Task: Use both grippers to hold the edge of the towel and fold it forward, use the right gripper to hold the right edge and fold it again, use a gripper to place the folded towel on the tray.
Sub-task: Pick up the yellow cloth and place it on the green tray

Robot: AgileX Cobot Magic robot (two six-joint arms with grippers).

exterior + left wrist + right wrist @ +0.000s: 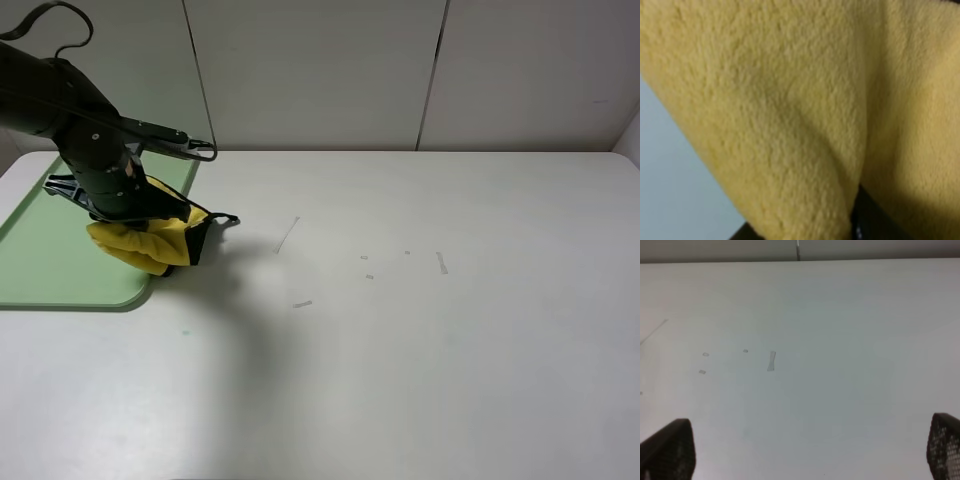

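The bright yellow plush towel [140, 245], bunched into a folded bundle with its thin black trim [197, 245] showing on one side and a small black corner loop [227, 218] sticking out toward three o'clock, hangs from the left black gripper [135, 205]. Its jaws are narrowed onto the cloth and are mostly hidden by the arm in the high view. The bundle sits over the corner of the large flat pale green plastic tray [60, 270], at about nine o'clock on the white desk [400, 350], with part of the cloth past the tray's rim toward three o'clock. In the left wrist view the yellow pile [790, 110] fills nearly everything, with a dark jaw part just visible beneath it. The right gripper [810, 450] hovers over bare desk, its black jaws spread wide with nothing between them. A few small pale tape scraps [441, 262] lie on the desk near centre.
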